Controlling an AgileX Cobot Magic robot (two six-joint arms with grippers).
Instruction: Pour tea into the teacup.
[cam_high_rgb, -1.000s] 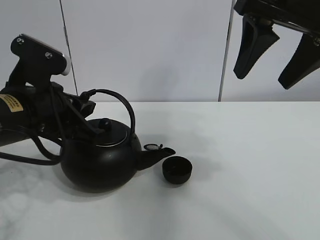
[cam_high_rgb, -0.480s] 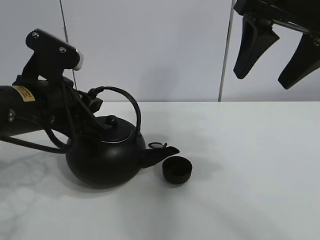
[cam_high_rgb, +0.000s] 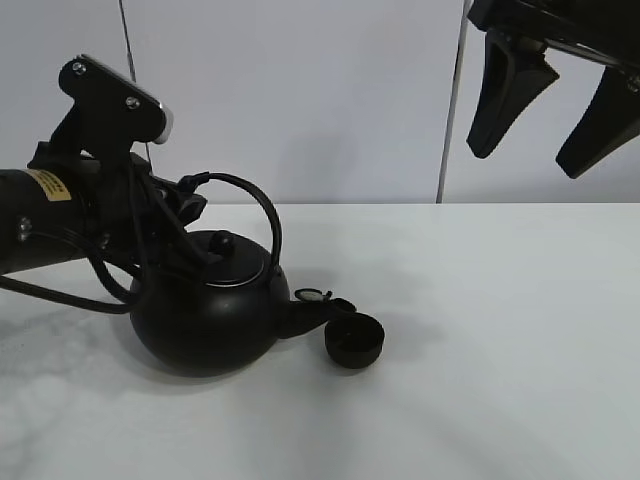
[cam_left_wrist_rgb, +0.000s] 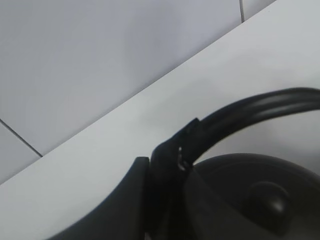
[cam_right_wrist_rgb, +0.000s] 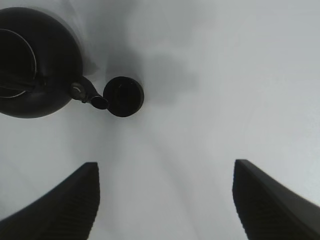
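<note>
The big round black kettle (cam_high_rgb: 205, 320) is held just above the white table (cam_high_rgb: 500, 330), tipped slightly, its spout (cam_high_rgb: 312, 312) reaching the rim of the small black teacup (cam_high_rgb: 354, 341) just to its right. My left gripper (cam_high_rgb: 190, 198) is shut on the rear end of the kettle's arched handle (cam_high_rgb: 265, 215). The left wrist view shows the handle (cam_left_wrist_rgb: 250, 107) clamped at the finger (cam_left_wrist_rgb: 127, 197), with the lid knob (cam_left_wrist_rgb: 267, 200) beside it. My right gripper (cam_high_rgb: 525, 160) hangs open and empty, high at the back right. From above, its view shows the teacup (cam_right_wrist_rgb: 123, 96) and the kettle (cam_right_wrist_rgb: 35, 65).
A grey panelled wall (cam_high_rgb: 330, 100) runs behind the table. The left arm's cable (cam_high_rgb: 60, 292) loops down beside the kettle. Bare white tabletop (cam_right_wrist_rgb: 225, 100) lies right of the cup and towards the front.
My left arm has moved slightly right, carrying the kettle closer to the cup. The spout has dipped down to the cup's rim. The right gripper has not moved.
</note>
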